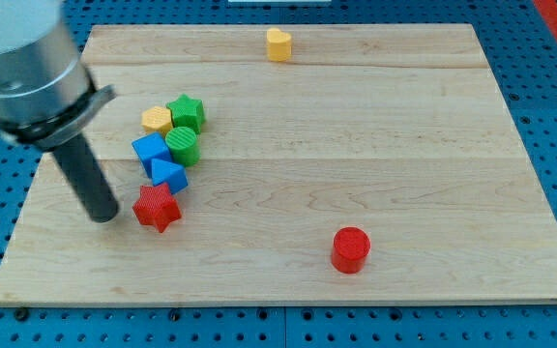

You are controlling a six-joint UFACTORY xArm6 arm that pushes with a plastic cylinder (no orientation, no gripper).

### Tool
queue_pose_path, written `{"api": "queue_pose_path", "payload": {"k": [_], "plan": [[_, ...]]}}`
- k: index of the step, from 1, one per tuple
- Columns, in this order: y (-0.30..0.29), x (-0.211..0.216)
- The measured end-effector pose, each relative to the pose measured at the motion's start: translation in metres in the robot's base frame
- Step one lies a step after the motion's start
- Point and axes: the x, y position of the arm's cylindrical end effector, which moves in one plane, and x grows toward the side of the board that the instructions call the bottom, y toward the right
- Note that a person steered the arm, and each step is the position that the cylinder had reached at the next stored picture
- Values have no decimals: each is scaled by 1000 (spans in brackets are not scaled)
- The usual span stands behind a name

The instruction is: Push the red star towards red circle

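The red star (157, 207) lies on the wooden board at the view's lower left. The red circle (350, 249), a short cylinder, stands toward the view's bottom centre-right, well apart from the star. My tip (104, 215) rests on the board just left of the red star, a small gap from its left points. The rod rises up and left to the grey arm body at the view's top left.
A cluster sits just above the star: blue triangle (170, 175), blue cube (150, 151), green circle (183, 145), green star (188, 111), yellow hexagon (157, 120). A yellow heart (278, 44) lies near the top edge. The wooden board (404, 145) lies on a blue pegboard.
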Motion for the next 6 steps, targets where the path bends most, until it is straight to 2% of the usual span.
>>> {"api": "queue_pose_path", "payload": {"k": [1,2,4,5,6], "plan": [[38,-3],[21,-16],[150,-1],[150,-14],[179,-18]]}}
